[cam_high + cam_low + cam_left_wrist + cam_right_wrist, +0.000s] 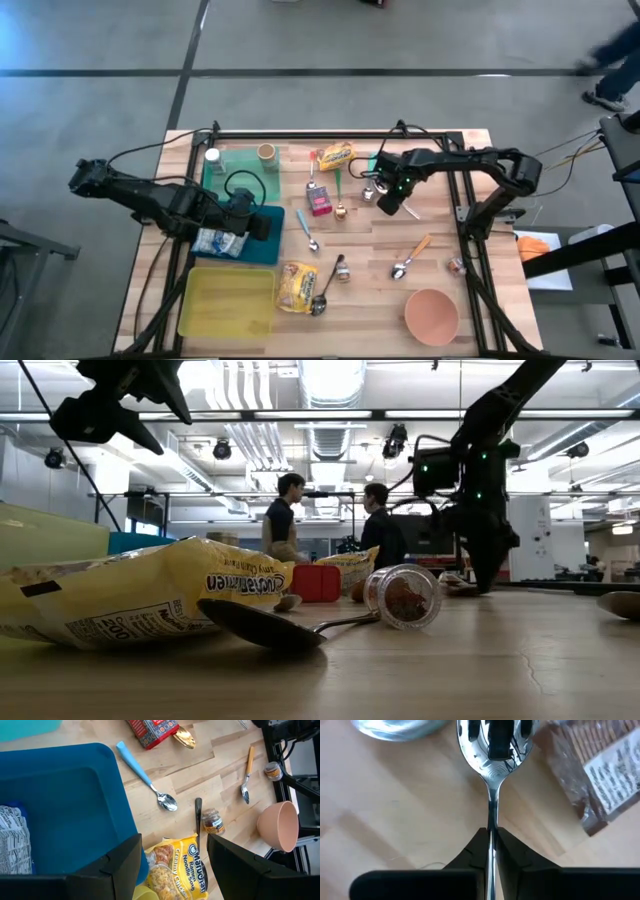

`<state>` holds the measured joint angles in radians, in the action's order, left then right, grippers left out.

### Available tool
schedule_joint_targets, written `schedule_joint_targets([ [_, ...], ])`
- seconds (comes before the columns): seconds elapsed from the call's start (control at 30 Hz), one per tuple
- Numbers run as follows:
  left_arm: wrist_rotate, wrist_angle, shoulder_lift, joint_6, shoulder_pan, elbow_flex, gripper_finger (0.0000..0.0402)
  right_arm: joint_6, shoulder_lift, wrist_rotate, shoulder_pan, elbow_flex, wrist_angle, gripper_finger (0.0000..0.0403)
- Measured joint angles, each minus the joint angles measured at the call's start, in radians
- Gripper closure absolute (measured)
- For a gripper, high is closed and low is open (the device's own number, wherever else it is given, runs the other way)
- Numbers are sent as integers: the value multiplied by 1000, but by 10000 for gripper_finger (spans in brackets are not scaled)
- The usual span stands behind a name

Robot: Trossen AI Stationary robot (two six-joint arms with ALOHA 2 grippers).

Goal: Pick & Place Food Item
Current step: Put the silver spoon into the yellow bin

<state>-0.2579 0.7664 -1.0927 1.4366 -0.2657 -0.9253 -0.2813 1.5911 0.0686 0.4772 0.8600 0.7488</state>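
Centrally, right fingers (491, 845) pinching slim shiny metal spoon (492, 750) handle

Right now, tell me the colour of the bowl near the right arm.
The bowl is a pinkish peach, plain; the high view shows it best.

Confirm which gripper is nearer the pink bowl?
Right. The right gripper sits up-table from the pink bowl, shut on a spoon; the left gripper hangs over the blue bin, farther across.

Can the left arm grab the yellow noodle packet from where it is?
Probably yes. The left gripper hangs open over the blue bin, a short way up-table from the ramen noodle packet, and nothing covers the packet's top.
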Motion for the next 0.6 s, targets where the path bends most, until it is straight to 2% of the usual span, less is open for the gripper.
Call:
schedule_joint_targets([
  [0.17, -1, -33, 0, 8, 0, 0, 171, -21, -94, 65, -22, 0, 1, 392],
  [0.33, -51, -103, -2, 8, 0, 0, 171, -69, -226, 140, -55, 0, -22, 392],
  [0.5, -92, -254, -33, -88, 12, 1, 171, -147, -344, 245, -117, 0, -178, 393],
  [0.6, -95, -386, -72, -164, 30, 1, 171, -222, -393, 259, -155, 1, -308, 393],
])
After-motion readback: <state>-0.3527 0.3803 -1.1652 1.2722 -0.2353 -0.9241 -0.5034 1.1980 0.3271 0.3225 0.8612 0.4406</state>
